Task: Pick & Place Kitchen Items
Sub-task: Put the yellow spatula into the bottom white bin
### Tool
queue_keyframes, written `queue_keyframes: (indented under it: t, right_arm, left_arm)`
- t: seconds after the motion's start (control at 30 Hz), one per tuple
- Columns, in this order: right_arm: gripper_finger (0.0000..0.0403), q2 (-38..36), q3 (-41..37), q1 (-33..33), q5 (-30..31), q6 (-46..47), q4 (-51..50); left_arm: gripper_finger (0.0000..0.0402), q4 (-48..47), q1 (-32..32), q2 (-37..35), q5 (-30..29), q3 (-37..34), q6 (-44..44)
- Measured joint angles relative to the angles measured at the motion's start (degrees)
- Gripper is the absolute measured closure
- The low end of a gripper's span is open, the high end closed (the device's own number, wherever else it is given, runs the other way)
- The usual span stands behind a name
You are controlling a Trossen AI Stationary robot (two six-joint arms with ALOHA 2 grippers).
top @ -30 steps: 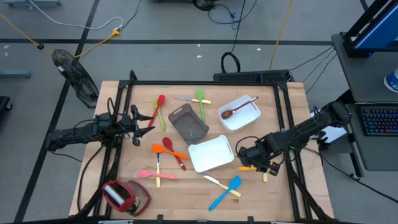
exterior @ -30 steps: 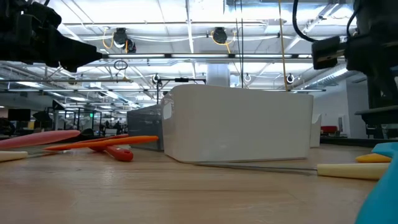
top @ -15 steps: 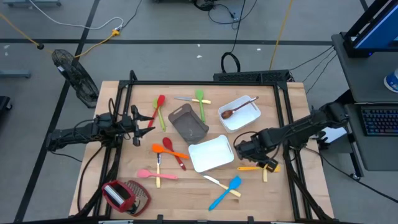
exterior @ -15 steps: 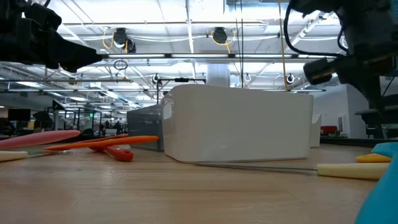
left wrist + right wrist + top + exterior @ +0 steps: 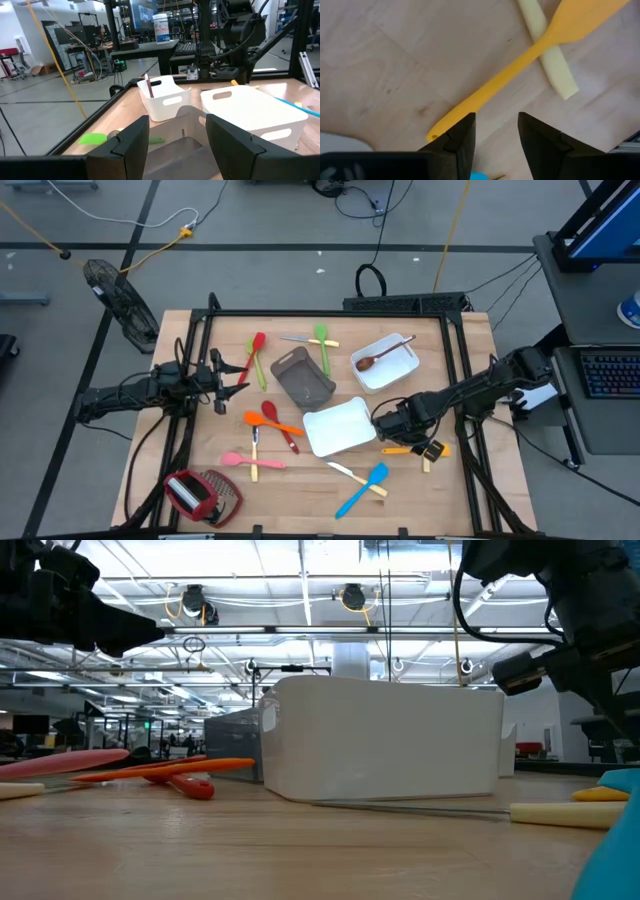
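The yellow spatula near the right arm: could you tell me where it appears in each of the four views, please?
High view: the yellow spatula lies on the wood right of the white tray, crossing a pale-handled utensil.
Low view: only a yellow sliver at the right edge.
Left wrist view: a thin yellow tip beyond the tray, probably it.
Right wrist view: diagonal across the frame.
Shared landmark: the pale handle.

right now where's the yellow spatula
In the high view the yellow spatula lies on the table's right side, crossing a pale-handled utensil, just right of the front white tray. The right gripper hangs open above its handle end.
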Motion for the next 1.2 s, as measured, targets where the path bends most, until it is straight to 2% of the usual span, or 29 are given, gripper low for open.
queue_keyframes:
  t: [0.9, 1.2]
  right_arm:
    - [0.0261, 0.0, -2.01, -1.01, -1.53, 0.39, -1.88]
    - [0.0261, 0.0, -2.03, -0.78, -0.19, -0.81, 0.44]
  left_arm:
    - [0.0199, 0.0, -0.01, 0.0, -0.01, 0.0, 0.02]
    - [0.0199, 0.0, 0.0, 0.0, 0.0, 0.0, 0.02]
